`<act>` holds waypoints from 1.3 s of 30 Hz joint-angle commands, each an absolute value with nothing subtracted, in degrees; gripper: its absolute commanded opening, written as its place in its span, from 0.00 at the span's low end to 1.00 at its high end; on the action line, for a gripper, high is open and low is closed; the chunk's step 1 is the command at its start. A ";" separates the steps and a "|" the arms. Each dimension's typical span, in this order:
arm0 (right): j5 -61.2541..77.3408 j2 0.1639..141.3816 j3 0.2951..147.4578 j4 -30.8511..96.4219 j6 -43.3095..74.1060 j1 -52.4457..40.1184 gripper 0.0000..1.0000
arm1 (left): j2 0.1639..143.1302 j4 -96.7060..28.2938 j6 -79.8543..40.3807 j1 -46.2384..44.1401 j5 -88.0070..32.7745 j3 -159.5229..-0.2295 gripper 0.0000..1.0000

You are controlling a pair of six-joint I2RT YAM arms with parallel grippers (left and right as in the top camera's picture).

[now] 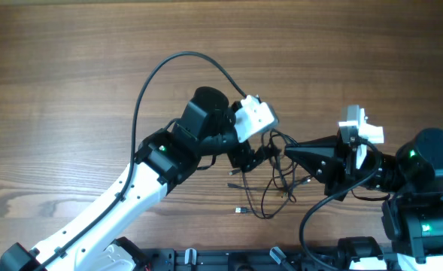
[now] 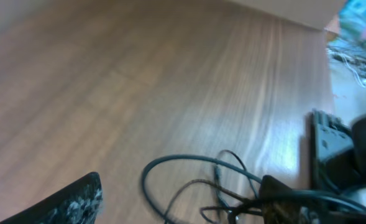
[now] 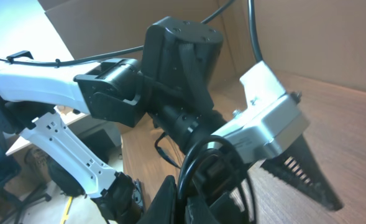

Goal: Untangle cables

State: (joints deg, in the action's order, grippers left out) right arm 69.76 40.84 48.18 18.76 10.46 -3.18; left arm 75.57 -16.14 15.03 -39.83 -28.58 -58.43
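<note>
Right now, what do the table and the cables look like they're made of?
Table: looks like wood or a wood-look laminate, with brown grain streaks and a soft sheen. Cables: thin black cords, probably with a rubber or plastic jacket. They look smooth and bend into loose loops.

Mostly wood table (image 2: 139,81), kinda blurry. Thin black cables (image 2: 183,157) loop up from the bottom edge right of centre, one black finger (image 2: 71,202) pokes in lower left, and there's a black ribbed part (image 2: 332,143) on the right
</note>
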 commanded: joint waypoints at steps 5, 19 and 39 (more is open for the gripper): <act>71.64 40.27 48.64 18.20 12.10 -3.16 0.04 | 75.77 -7.18 2.39 -39.97 -12.78 -58.61 0.66; 70.54 40.27 48.64 24.47 12.23 -3.16 0.04 | 72.23 -4.95 -34.00 -24.97 11.40 -58.61 0.75; 62.70 40.29 48.64 33.69 15.25 -3.16 0.04 | 64.71 -4.91 -54.17 4.95 -2.39 -58.61 0.81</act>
